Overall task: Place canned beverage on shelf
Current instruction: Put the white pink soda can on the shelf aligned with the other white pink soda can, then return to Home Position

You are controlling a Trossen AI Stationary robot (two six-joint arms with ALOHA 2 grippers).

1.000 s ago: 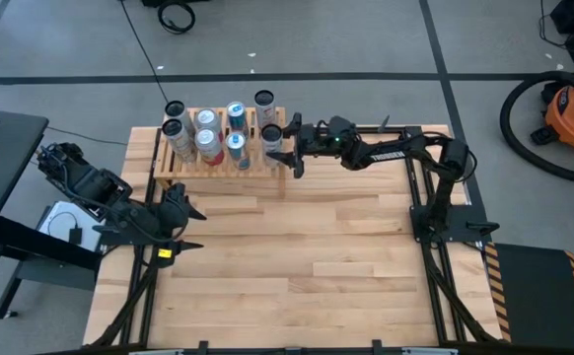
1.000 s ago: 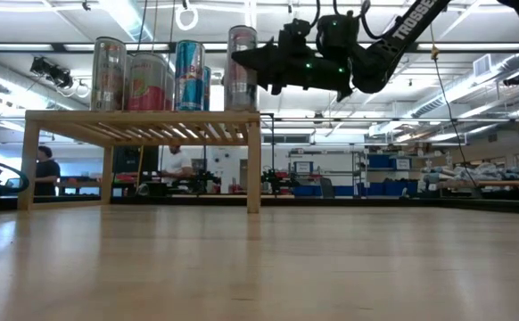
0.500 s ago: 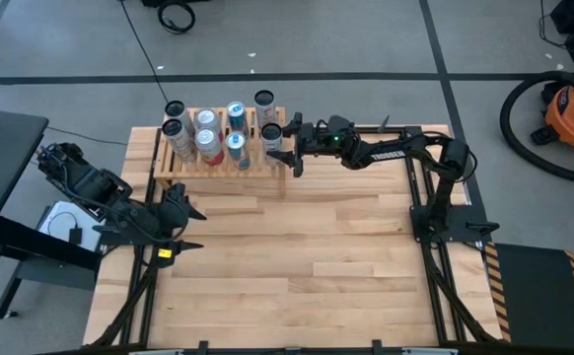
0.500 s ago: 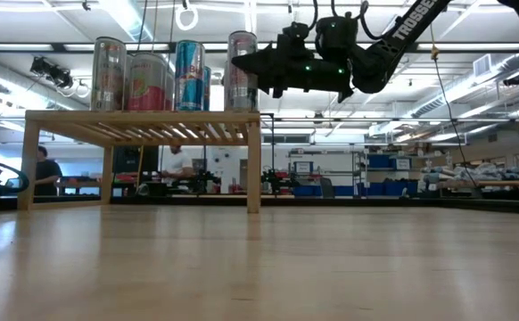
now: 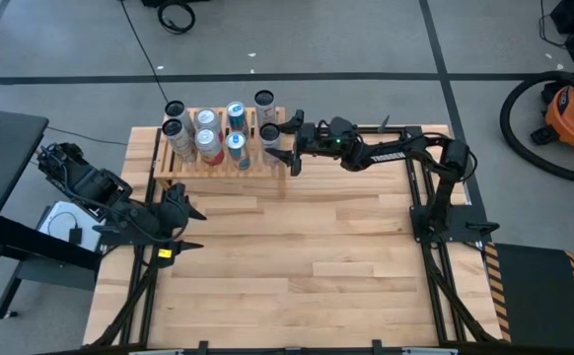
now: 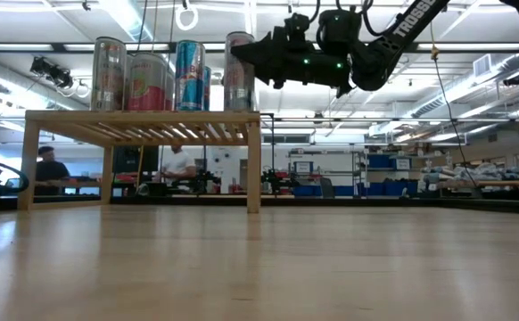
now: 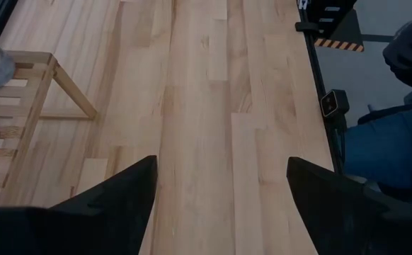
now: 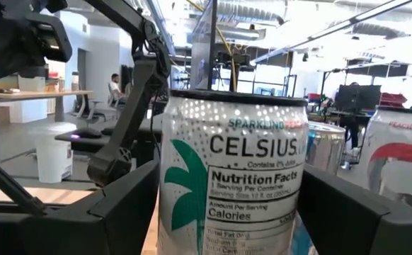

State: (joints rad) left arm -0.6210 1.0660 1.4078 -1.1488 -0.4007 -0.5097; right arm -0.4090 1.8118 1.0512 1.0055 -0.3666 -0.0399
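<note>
Right end effector [image 5: 285,141], released, straddled the Celsius can [image 8: 233,177] standing at the shelf's [image 5: 218,163] right end among other cans [image 5: 203,133]; left end effector [image 5: 190,229], released, waited well apart.

The worktop [image 5: 297,256] is a broad surface of pale wooden planks, and the only thing standing directly on it is the shelf [image 5: 183,168], set near the far edge toward the left side. The shelf is a low rack of light wood on straight legs [image 6: 253,165], its top made of thin parallel slats. On those slats stand several upright cans [image 5: 206,138], grouped close together, with a white Celsius can [image 8: 233,177] at the end nearest the right side.
</note>
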